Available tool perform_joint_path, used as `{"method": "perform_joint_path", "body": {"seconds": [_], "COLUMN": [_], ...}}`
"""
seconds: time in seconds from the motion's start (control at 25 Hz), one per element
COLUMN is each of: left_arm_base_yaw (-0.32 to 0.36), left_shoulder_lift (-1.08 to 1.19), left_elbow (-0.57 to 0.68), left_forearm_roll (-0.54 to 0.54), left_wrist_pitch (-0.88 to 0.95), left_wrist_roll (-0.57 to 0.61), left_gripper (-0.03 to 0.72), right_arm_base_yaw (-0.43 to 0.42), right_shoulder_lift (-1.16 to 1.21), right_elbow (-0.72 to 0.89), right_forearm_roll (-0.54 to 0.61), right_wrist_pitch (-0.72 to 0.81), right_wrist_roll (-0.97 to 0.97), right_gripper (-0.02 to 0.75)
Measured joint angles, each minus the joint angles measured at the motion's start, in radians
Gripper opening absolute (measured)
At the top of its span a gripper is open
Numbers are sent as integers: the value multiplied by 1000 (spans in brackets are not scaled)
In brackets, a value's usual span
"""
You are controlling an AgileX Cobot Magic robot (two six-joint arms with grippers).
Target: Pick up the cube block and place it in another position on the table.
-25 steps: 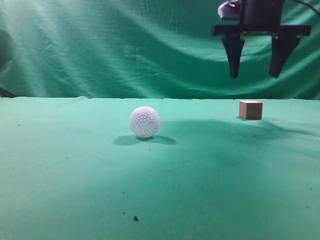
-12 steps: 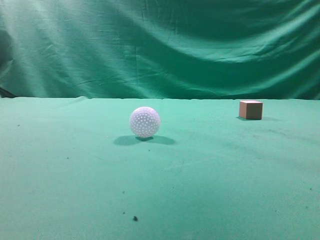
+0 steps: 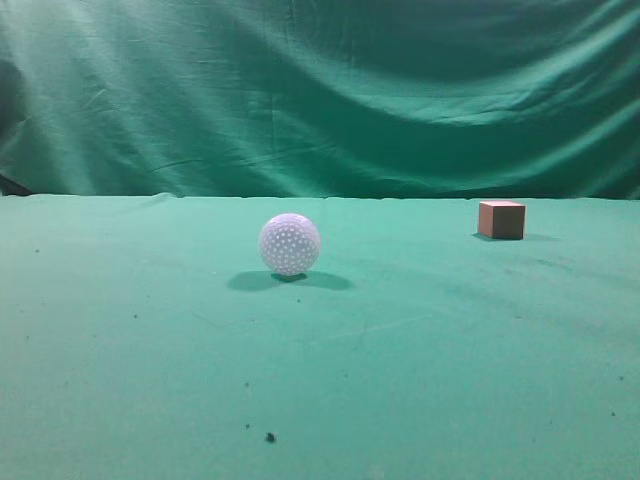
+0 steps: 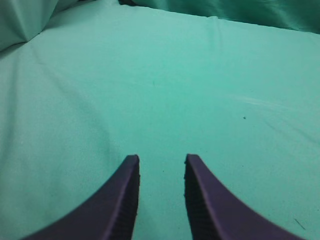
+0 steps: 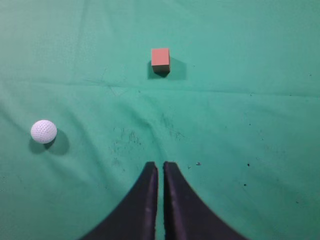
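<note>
The cube block [image 3: 501, 219] is small and reddish-brown with a paler top. It rests on the green table [image 3: 400, 360] at the far right. It also shows in the right wrist view [image 5: 160, 59], well ahead of my right gripper [image 5: 160, 165], which is shut and empty high above the cloth. My left gripper [image 4: 161, 159] is open and empty over bare green cloth. Neither gripper shows in the exterior view.
A white dimpled ball [image 3: 290, 244] sits near the table's middle, left of the cube; it also shows in the right wrist view [image 5: 43, 131]. A wrinkled green curtain [image 3: 320, 90] hangs behind the table. Dark specks dot the cloth.
One second ago the right gripper hung open above the cube at the top right of the exterior view. It has since left that view. The cube and ball have not moved.
</note>
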Motion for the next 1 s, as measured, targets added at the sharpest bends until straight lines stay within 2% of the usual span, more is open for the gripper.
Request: {"method": "perform_joint_path", "body": {"seconds": [0.16,0.36,0.56,0.76,1.0], "left_arm_base_yaw": [0,0,0,0,0], "left_shoulder_lift": [0,0,0,0,0], "left_elbow": [0,0,0,0,0], "left_forearm_roll": [0,0,0,0,0], "left_wrist_pitch": [0,0,0,0,0], "left_wrist_roll": [0,0,0,0,0], "left_gripper": [262,262,262,262,262], "right_arm_base_yaw": [0,0,0,-72,-218], "right_shoulder_lift": [-122,-177,-201,-345,-628], "right_elbow": [111,143,182,382,766], "right_forearm_roll": [6,-2,-97,-113,-80], "right_wrist_pitch": [2,79,53,-260,-655], "right_wrist_roll": [1,-19,-52,-83,-90], "right_gripper": [0,0,0,0,0]}}
